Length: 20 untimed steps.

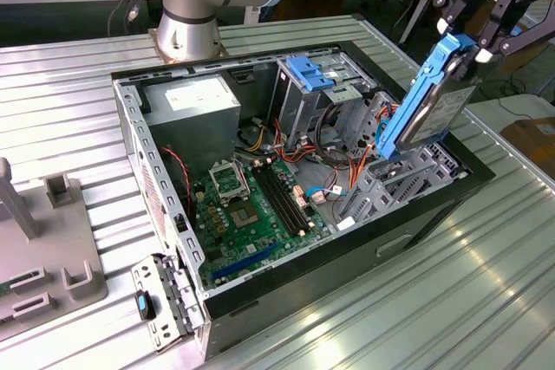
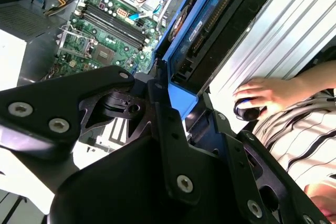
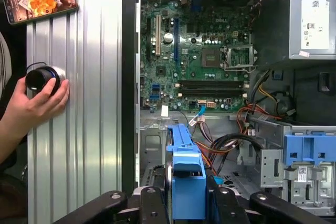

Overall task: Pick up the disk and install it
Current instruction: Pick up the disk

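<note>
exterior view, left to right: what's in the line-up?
grey fixture → power supply → light-blue bracket → disk, tilted and clamped at its upper end by the gripper

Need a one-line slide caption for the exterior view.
The gripper holds the blue-railed disk tilted over the open computer case.
</note>
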Each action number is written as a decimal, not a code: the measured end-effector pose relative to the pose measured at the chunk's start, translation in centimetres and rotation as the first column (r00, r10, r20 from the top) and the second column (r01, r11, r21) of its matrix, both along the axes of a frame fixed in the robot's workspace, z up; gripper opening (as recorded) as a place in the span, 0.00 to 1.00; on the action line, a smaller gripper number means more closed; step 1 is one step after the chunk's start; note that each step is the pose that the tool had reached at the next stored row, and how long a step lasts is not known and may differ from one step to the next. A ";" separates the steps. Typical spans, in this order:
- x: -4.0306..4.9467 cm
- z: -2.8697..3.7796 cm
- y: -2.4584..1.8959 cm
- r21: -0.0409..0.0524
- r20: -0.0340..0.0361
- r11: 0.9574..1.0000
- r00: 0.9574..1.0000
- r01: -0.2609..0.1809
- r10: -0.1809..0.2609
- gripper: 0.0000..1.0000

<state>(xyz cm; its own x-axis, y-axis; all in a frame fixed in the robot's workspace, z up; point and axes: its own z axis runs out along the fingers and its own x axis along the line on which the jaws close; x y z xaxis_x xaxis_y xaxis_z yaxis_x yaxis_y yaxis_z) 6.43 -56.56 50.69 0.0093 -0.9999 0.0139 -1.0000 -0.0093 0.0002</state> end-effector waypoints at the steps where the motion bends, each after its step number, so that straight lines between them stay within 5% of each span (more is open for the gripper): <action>1: 0.11 -0.24 -0.08 0.000 0.000 1.000 1.000 0.000 0.000 0.37; 7: 1.15 -1.26 -0.14 0.000 0.000 1.000 1.000 0.004 -0.004 0.37; 12: 1.33 -2.74 -0.14 0.000 0.000 1.000 1.000 0.006 -0.006 0.37; 20: 1.74 -3.87 -0.14 0.000 0.000 1.000 1.000 0.008 -0.008 0.37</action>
